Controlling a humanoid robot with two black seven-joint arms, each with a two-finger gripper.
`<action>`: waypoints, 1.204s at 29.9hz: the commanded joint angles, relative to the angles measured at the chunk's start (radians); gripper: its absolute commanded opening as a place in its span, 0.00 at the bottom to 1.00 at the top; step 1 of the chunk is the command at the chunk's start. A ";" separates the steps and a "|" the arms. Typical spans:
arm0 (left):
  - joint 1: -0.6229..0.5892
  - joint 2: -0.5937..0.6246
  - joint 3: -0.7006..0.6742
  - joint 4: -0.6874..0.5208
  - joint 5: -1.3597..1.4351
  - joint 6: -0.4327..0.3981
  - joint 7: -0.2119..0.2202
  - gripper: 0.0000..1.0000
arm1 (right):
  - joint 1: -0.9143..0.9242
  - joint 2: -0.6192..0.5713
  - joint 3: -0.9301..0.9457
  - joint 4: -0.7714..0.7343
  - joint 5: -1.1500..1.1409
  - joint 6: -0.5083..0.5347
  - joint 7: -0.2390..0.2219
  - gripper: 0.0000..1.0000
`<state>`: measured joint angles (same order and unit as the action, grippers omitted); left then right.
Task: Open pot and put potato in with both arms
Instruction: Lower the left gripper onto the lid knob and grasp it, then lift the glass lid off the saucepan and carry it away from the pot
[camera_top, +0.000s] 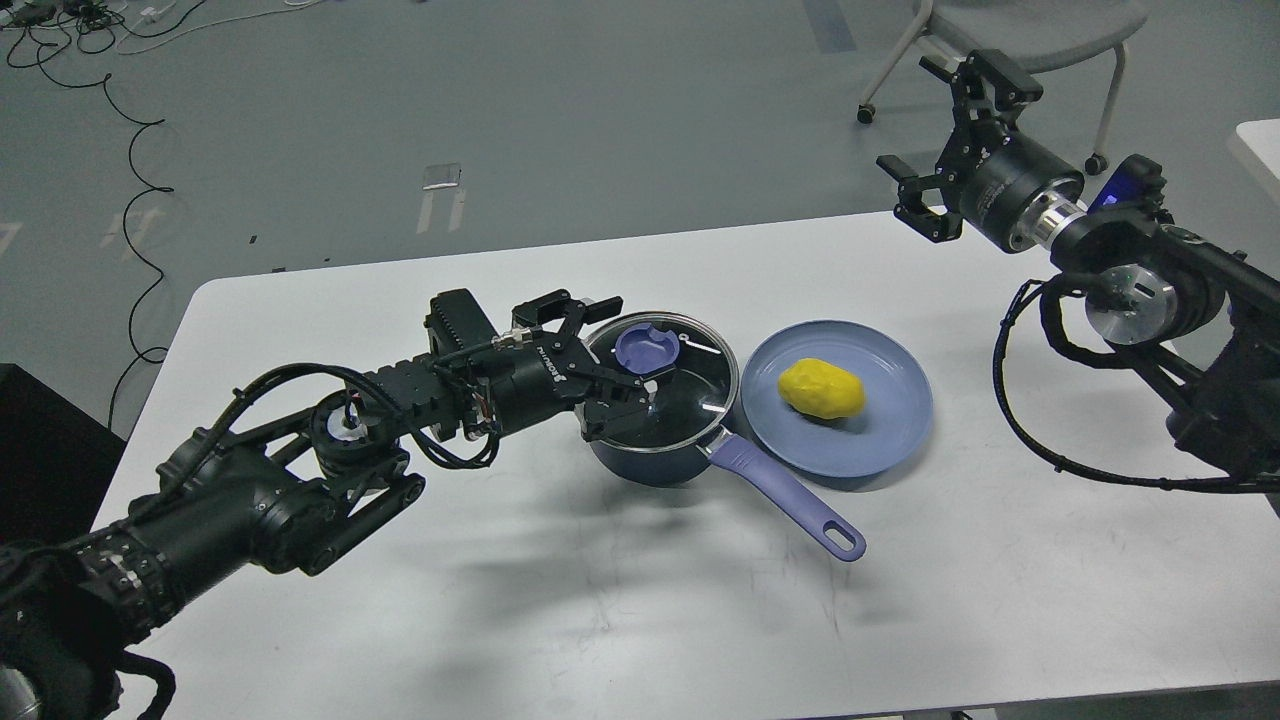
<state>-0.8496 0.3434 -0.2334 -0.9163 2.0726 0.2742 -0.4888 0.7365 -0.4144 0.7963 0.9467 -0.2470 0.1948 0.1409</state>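
Observation:
The dark navy pot (645, 462) stands mid-table with its glass lid (692, 392) on and its purple-blue handle (790, 495) pointing to the front right. The lid's purple knob (645, 347) shows. My left gripper (612, 356) is open, low over the lid's left edge, just left of the knob, with nothing in it. The yellow potato (821, 389) lies on the blue plate (885, 440) right of the pot. My right gripper (948, 135) is open and empty, held high past the table's far right edge.
The white table (600, 620) carries only the pot and the plate. A grey chair (1035, 18) stands behind the right gripper. A white surface (1262, 145) shows at the right edge. Cables (130, 200) lie on the floor at far left.

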 joint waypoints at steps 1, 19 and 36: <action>-0.011 -0.012 0.011 0.036 -0.031 -0.004 0.000 0.98 | -0.002 -0.006 -0.002 0.000 0.000 0.000 0.000 1.00; -0.037 -0.021 0.074 0.045 -0.091 -0.007 0.000 0.97 | -0.026 -0.011 -0.009 -0.002 0.000 0.000 0.003 1.00; -0.037 -0.018 0.081 0.045 -0.092 -0.007 0.000 0.63 | -0.032 -0.012 -0.012 -0.006 -0.002 0.000 0.006 1.00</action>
<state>-0.8855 0.3239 -0.1534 -0.8715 1.9800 0.2668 -0.4890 0.7042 -0.4277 0.7838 0.9407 -0.2485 0.1948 0.1473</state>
